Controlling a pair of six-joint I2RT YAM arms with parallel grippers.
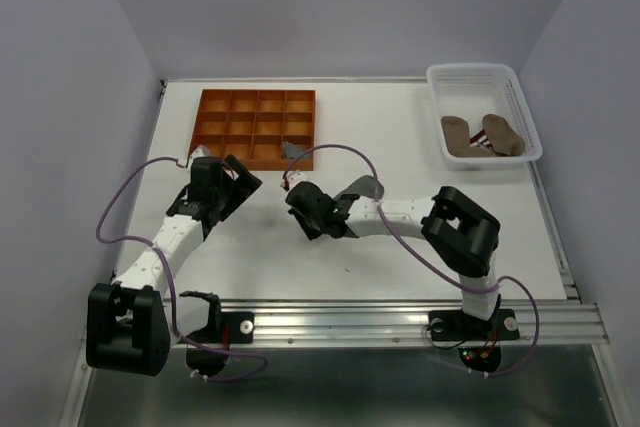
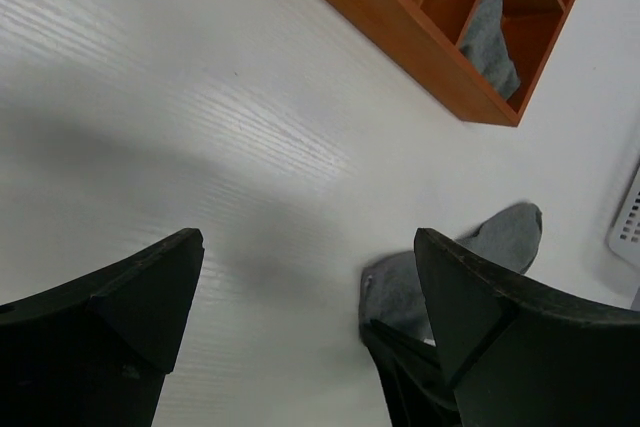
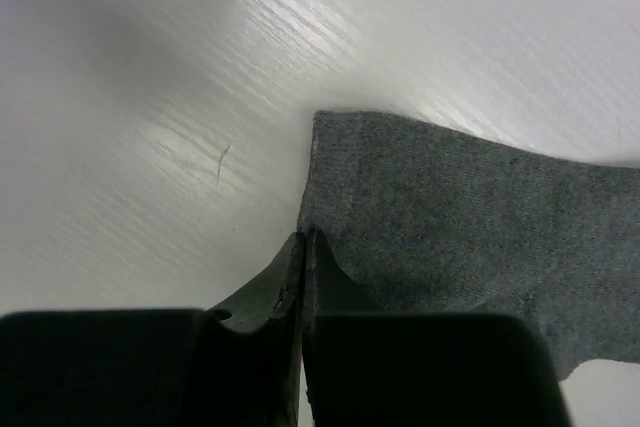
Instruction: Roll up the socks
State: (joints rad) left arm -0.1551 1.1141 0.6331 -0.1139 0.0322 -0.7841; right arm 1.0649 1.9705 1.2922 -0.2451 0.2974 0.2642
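Your right gripper [image 3: 303, 247] is pinched tight on the edge of a grey sock [image 3: 470, 217], close to one corner. The rest of that sock trails away across the table [image 1: 400, 127]. Your left gripper [image 2: 308, 242] stands wide with nothing between its fingers, hanging over bare table to the left of the held sock.

Just beyond both grippers lies the orange divider tray [image 1: 212, 127], and its near wall is the closest obstacle to either arm. The left gripper sits just off the tray's near left corner, the right gripper just off its near right corner. The white mesh basket [image 1: 520, 97] stands well apart, at the far right of the table. Purple cables [image 1: 110, 217] loop beside each arm.

By count you have four socks in sight:
- Two are grey: the held one, and a second grey sock [image 1: 293, 150] tucked in the tray's near right corner compartment.
- Two are tan socks [image 1: 458, 134], lying side by side in the basket with a red-and-white striped bit between them.

There is one tray of twelve compartments, four across and three deep. There is also one basket and two arms.

The table is white with a faint wood grain, and a thin scratch [image 3: 222, 162] shows near the held sock. An aluminium rail [image 1: 380, 315] runs along the near edge under the arm bases. Plain pale walls [image 1: 350, 7] close in the left, back and right sides
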